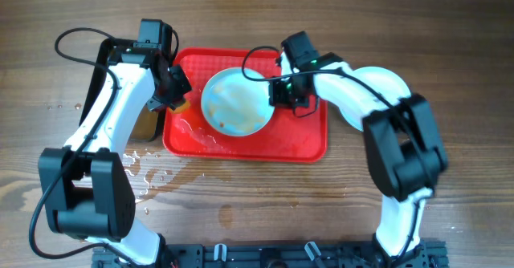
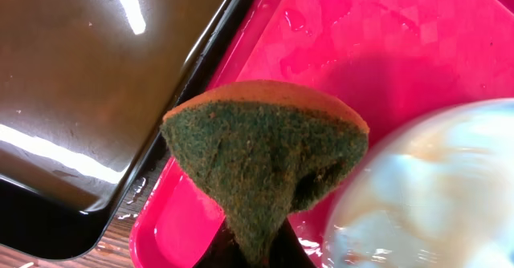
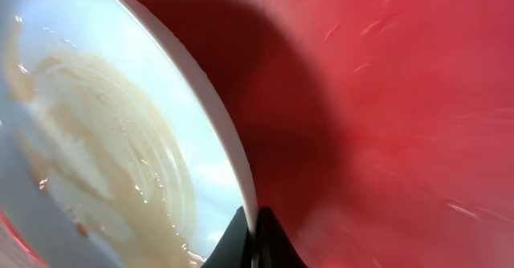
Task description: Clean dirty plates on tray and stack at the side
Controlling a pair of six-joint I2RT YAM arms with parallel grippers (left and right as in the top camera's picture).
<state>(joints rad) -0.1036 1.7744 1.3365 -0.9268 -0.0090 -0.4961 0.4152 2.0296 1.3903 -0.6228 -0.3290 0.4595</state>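
Note:
One pale plate (image 1: 234,101) streaked with orange-brown sauce is tilted up over the red tray (image 1: 305,144). My right gripper (image 1: 277,91) is shut on the plate's right rim; the right wrist view shows its fingers (image 3: 254,240) pinching the rim of the plate (image 3: 96,140) above the tray (image 3: 401,123). My left gripper (image 1: 173,99) is shut on a green and orange sponge (image 2: 265,152) at the tray's left edge (image 2: 185,228), just left of the plate (image 2: 434,196). Another pale plate lies right of the tray, partly under my right arm.
A dark metal pan (image 2: 88,91) with brownish liquid lies left of the tray, partly under my left arm (image 1: 144,127). Water drops wet the wooden table (image 1: 152,176) in front of it. Water beads lie on the tray.

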